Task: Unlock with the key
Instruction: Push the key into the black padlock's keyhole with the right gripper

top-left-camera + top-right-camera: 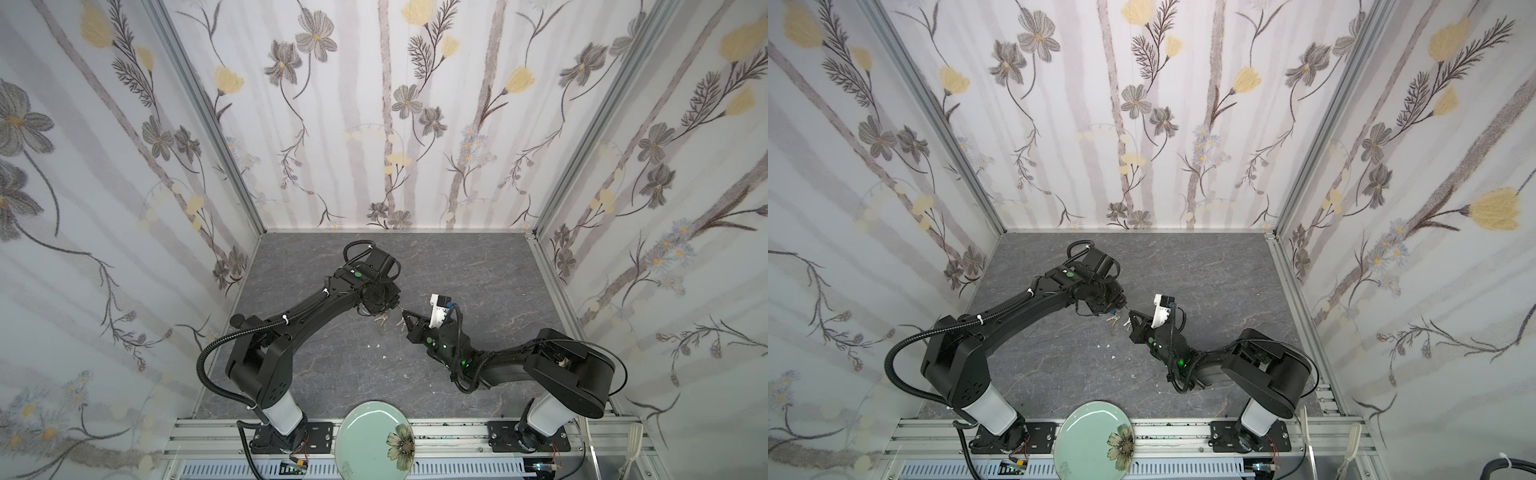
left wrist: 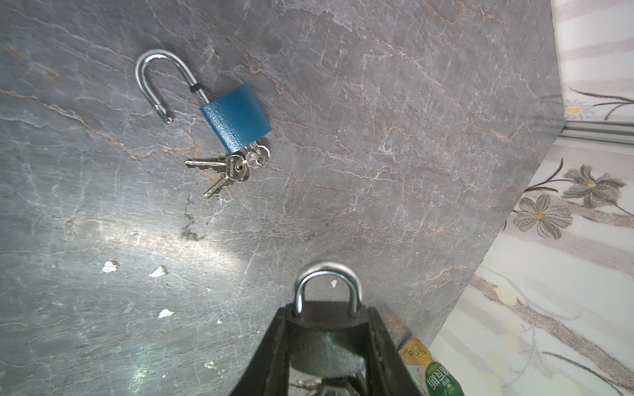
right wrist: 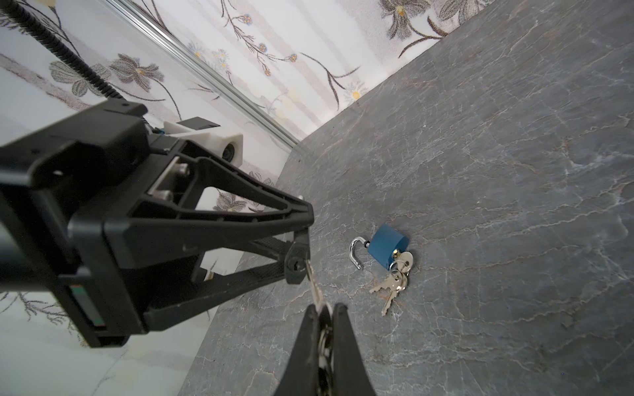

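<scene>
My left gripper (image 2: 327,320) is shut on a black padlock (image 2: 326,343). Its silver shackle (image 2: 327,274) is closed and sticks out past the fingertips. In the right wrist view the padlock's underside with the keyhole (image 3: 295,264) faces my right gripper (image 3: 324,308). That gripper is shut on the head of a silver key (image 3: 314,284). The key's tip meets the keyhole, and I cannot tell how deep it sits. In both top views the left gripper (image 1: 392,306) (image 1: 1121,306) and the right gripper (image 1: 405,312) (image 1: 1131,313) meet tip to tip at mid-table.
A blue padlock (image 2: 236,116) (image 3: 387,247) lies on the grey table with its shackle open and a bunch of keys (image 2: 230,168) (image 3: 394,277) in it. A green-labelled bottle (image 2: 429,370) lies near the wall. A green plate (image 1: 374,436) rests at the front rail. White crumbs (image 2: 109,265) dot the table.
</scene>
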Controlling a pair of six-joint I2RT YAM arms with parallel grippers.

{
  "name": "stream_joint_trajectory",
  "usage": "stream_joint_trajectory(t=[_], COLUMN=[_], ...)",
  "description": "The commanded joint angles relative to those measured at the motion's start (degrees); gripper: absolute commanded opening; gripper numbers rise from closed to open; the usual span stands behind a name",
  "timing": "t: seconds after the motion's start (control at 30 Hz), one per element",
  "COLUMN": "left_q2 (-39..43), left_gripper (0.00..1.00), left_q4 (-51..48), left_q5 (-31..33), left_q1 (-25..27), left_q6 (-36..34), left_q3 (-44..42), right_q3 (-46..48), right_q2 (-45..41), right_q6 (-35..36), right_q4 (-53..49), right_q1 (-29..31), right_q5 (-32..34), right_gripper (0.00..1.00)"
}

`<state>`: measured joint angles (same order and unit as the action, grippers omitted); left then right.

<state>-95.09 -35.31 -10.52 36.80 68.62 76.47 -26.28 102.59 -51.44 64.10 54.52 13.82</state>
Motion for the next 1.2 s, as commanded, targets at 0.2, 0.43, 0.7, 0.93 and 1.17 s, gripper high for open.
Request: stream_joint_trajectory(t=[0.2, 0.43, 0.7, 0.93, 1.17], left_q2=[-0.23, -0.43, -0.28, -0.43, -1.11], left_gripper=[0.26, 0.26, 0.26, 0.22, 0.18], left_q4=[1.6, 1.91, 1.82, 1.86, 2.39], left_q5=[-0.11, -0.35, 0.54, 2.48, 2.32], left_q1=[0.19, 0.47, 1.17, 2.16, 2.71], left_q6=[0.7, 0.84, 1.41, 2.8, 3.59], left_q3=[-0.22, -0.27, -0.35, -0.28, 0.17], right_q3=[-0.61, -1.14, -2.29, -5.42, -8.27], right_q2=[0.04, 0.27, 0.18, 0.14, 0.86], right_q6=[0.59, 0.66, 0.28, 0.06, 0.55], right_q4=[1.6, 1.07, -0.22, -3.56, -4.7], right_q1=[0.07, 0.08, 0.12, 0.67, 1.72], right_q5=[-0.49, -0.25, 0.77, 2.48, 3.67], right_gripper=[0.0, 0.0, 0.0, 0.0, 0.0])
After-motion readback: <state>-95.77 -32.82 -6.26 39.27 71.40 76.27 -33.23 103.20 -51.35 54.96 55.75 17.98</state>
